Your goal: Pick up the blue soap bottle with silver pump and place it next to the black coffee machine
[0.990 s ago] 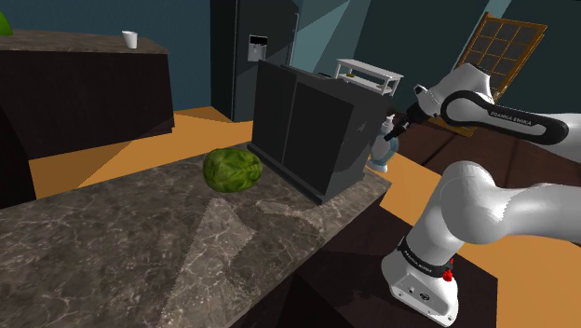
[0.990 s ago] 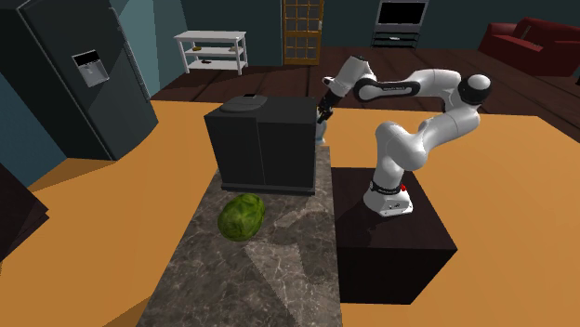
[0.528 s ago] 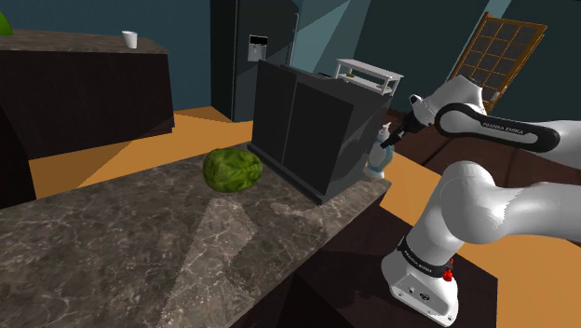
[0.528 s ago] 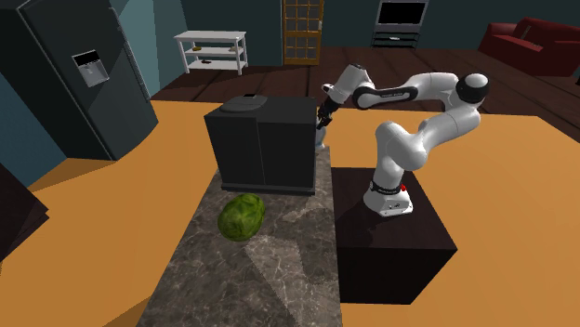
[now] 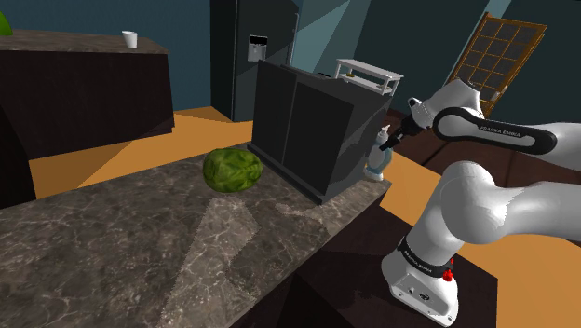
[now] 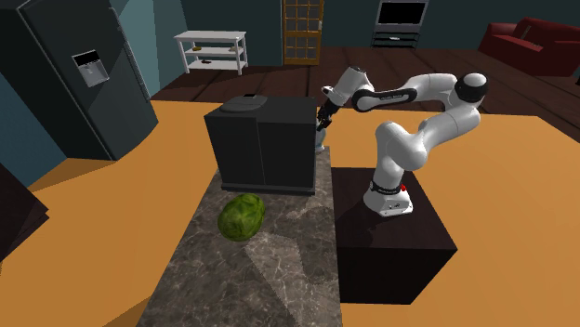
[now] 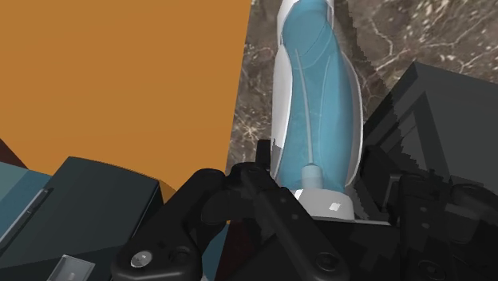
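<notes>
The blue soap bottle [image 7: 315, 104] has pale sides and a silver pump [image 7: 327, 205]. It stands upright at the far end of the marble counter [image 5: 168, 233], close beside the black coffee machine [image 5: 303, 126]. My gripper [image 7: 315, 172] comes down over its top, with one finger [image 7: 265, 164] on each side of its upper body, shut on it. In the shoulder view the gripper [image 5: 386, 140] is at the bottle's upper right side. In the second exterior view the gripper [image 6: 323, 119] hangs behind the coffee machine [image 6: 263, 144], which hides most of the bottle [image 6: 321, 141].
A green melon-like ball [image 5: 232, 170] lies on the counter in front of the coffee machine. The counter edge and orange floor [image 7: 120, 80] are right beside the bottle. A dark fridge [image 6: 84, 74] and a white shelf [image 6: 212, 48] stand farther off.
The gripper has come down and in toward the coffee machine's side, lowering the bottle with it. The melon and machine have not moved.
</notes>
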Available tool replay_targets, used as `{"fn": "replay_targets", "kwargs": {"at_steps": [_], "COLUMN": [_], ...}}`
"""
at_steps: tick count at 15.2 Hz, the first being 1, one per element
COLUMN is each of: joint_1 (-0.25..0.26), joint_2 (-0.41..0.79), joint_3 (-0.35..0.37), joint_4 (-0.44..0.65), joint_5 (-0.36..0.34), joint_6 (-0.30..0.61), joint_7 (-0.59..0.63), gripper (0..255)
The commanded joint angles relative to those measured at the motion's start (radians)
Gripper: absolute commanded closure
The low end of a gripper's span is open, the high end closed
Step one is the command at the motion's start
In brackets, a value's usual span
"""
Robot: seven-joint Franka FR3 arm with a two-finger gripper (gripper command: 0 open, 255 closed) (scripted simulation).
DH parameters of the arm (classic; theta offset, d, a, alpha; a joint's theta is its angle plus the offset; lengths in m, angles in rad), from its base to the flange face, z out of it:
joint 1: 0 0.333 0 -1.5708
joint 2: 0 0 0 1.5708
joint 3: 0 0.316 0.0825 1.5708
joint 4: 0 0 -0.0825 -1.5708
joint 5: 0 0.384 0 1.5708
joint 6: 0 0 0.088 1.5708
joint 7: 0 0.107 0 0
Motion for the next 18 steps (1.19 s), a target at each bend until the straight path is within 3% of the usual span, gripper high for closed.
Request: {"fn": "replay_targets", "kwargs": {"at_steps": [1, 2, 7, 11, 18], "joint_1": [0.0, 0.0, 0.0, -0.078, -0.078], "joint_2": [0.001, 0.001, 0.001, -0.074, -0.075], "joint_3": [-0.002, -0.002, -0.002, 0.143, 0.143], "joint_4": [-0.001, -0.001, -0.001, 0.008, 0.008], "joint_5": [0.0, -0.001, 0.0, 0.124, 0.124], "joint_6": [-0.001, 0.0, -0.001, -0.131, -0.131], "joint_7": [0.0, 0.0, 0.0, -0.058, -0.058], "gripper": [255, 0, 0, 0, 0]}}
